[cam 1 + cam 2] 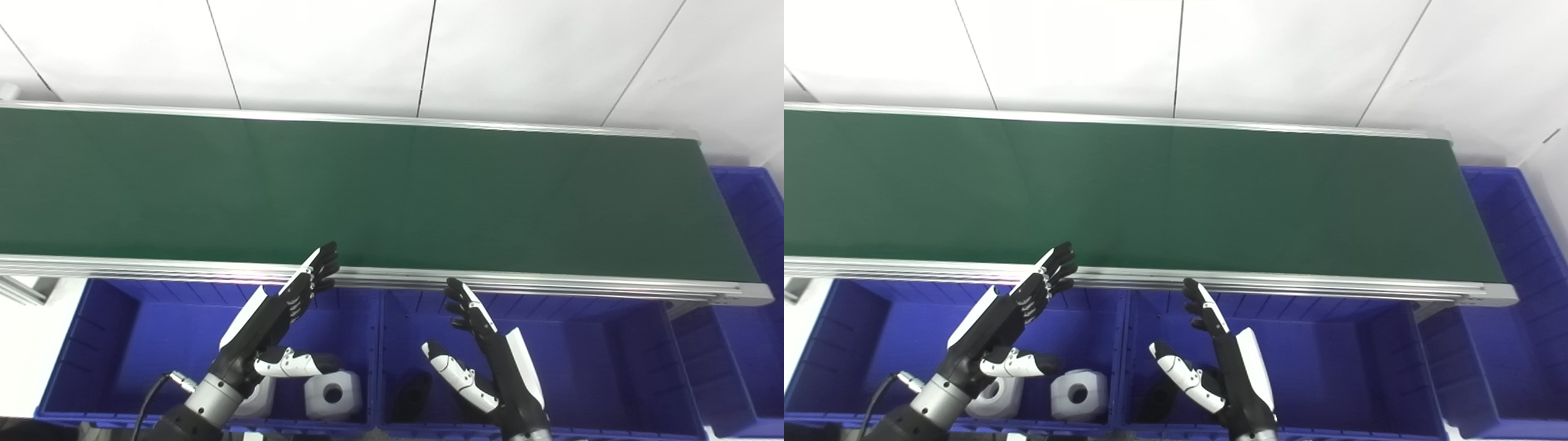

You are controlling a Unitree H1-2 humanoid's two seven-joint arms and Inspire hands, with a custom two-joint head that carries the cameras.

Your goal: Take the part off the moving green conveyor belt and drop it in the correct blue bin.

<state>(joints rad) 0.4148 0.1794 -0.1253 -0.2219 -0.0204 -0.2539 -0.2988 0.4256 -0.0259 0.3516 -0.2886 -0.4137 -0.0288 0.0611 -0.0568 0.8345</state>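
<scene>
The green conveyor belt (380, 196) runs across the view and carries no part. My left hand (278, 318) is open and empty, fingers straight, raised over the left blue bin (141, 337) near the belt's front rail. My right hand (484, 355) is open and empty over the middle blue bin (600, 361). Two white parts with round holes (332, 394) lie in the left bin; one is partly hidden by my left hand. A dark part (411, 395) lies in the middle bin beside my right hand.
A third blue bin (756, 257) stands past the belt's right end. The aluminium front rail (551, 283) of the conveyor runs just beyond both hands. White wall panels stand behind the belt.
</scene>
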